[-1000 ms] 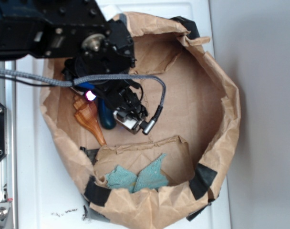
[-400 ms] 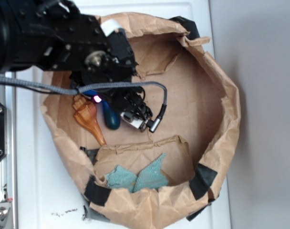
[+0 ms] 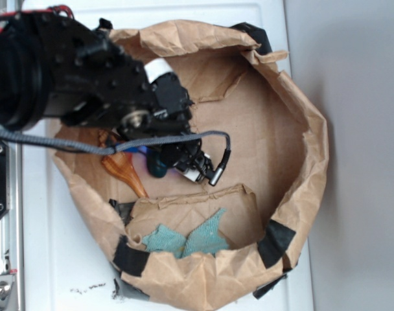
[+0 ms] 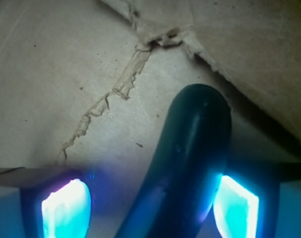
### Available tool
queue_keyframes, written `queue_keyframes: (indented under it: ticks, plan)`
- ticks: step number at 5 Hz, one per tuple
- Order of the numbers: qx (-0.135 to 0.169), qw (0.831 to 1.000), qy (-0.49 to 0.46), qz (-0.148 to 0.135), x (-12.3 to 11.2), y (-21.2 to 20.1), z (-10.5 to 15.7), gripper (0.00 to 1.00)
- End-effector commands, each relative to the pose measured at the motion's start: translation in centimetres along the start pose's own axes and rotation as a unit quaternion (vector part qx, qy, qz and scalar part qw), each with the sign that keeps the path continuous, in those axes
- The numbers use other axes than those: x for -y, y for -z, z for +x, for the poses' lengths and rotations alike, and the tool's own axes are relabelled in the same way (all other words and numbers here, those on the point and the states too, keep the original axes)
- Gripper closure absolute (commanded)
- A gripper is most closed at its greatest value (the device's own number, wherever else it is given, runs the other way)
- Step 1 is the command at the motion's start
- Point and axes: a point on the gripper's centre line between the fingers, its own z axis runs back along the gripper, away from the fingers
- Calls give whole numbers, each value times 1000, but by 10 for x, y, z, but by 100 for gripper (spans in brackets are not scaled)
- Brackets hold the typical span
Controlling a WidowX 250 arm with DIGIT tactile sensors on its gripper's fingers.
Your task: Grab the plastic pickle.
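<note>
Two views, one moment. Tool (image 4: 150, 206) spread wide, not clenched, nothing gripped yet; both glowing pads (image 4: 66, 206) visible in wrist view with plastic pickle (image 4: 192, 163) lying between them. Pickle nearer the pad on the frame's right, possibly touching it, hard to tell; clear gap on the other side. Pickle flat on brown cardboard floor (image 4: 66, 74), dark green, glossy, rounded end pointing away from camera, close to a torn crease.

Exterior view: arm (image 3: 87, 78) reaching from upper left into paper bag (image 3: 307, 162), covering most of the pickle (image 3: 158, 168); only a small dark green bit showing under the wrist. Tool (image 3: 174, 162) itself mostly hidden by its own body. Orange-brown seashell (image 3: 122, 170) just beside pickle, on the left in the frame, partly under the arm. Teal cloth (image 3: 184, 240) well apart, in folded pocket at bottom of bag. Bag on white surface (image 3: 61, 259).

Progress, as judgement: approach and lowering done, pickle straddled. Left: close on pickle, then lift. Off-centre placement likely to nudge pickle sideways on closing; smooth plastic could slip. Shell close enough to get bumped.
</note>
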Motion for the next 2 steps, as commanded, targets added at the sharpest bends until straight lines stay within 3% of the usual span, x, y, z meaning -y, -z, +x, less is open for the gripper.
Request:
queue_keyframes:
  ticks: [1,2]
  plan:
    - [8,999,34,-8,-2,4,-1,100]
    - [-3,999,50,-16,1,-9,5,100]
